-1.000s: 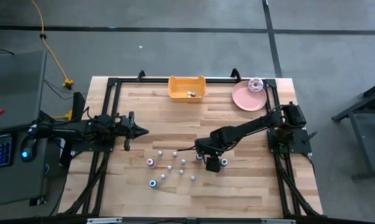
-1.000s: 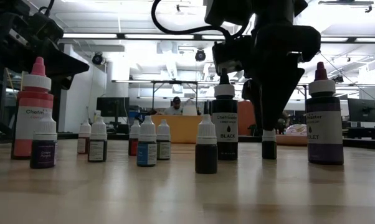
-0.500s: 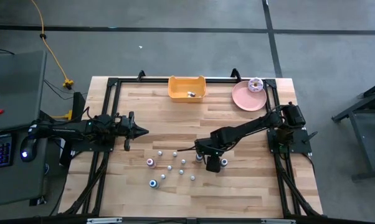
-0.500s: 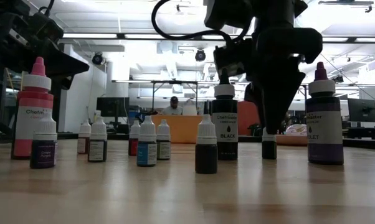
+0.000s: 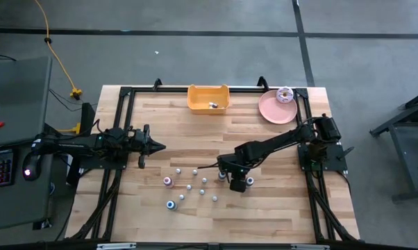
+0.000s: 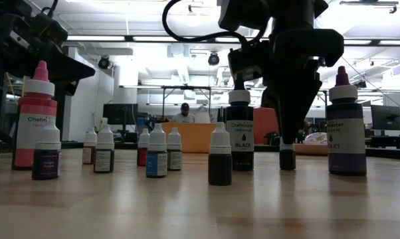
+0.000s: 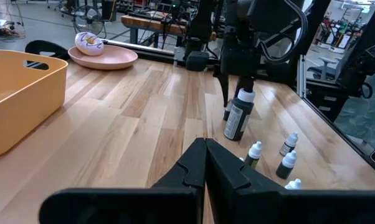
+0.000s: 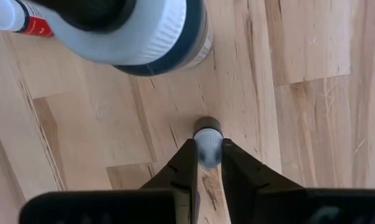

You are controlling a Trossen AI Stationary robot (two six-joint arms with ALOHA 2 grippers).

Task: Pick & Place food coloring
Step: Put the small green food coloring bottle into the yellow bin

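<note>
- Your right gripper (image 8: 207,163) is pointing straight down over a small dark bottle (image 8: 207,142) of food coloring, and its two fingers (image 8: 186,163) are pinching the whitish cap from either side; no gap is showing between pads and cap in the right wrist view.
- That bottle is standing upright on the table (image 5: 264,208), so its long axis is running vertically, in line with the fingers above it. You are gripping it at the top, with the dark body hanging below the fingertips.
- In the low view the small dark bottle (image 6: 288,155) is sitting right of the taller black bottle (image 6: 240,133) and left of the violet bottle (image 6: 346,126), its base seemingly on the wood. A straight lift looks like the safest exit, since the black bottle is standing just beside it.
- The yellow bin (image 5: 208,98) is lying at the far edge of the table, well apart from the grip, with one item already inside.
- The remaining small bottles (image 5: 188,184) are standing scattered to the left of your grip, between the two arms.
- Your left gripper (image 5: 155,146) is waiting at the left side with its fingers (image 7: 206,158) pressed together on nothing. The right arm is clearly the nearer one here.
- The pink plate (image 5: 275,107) with the donut is playing no part.
</note>
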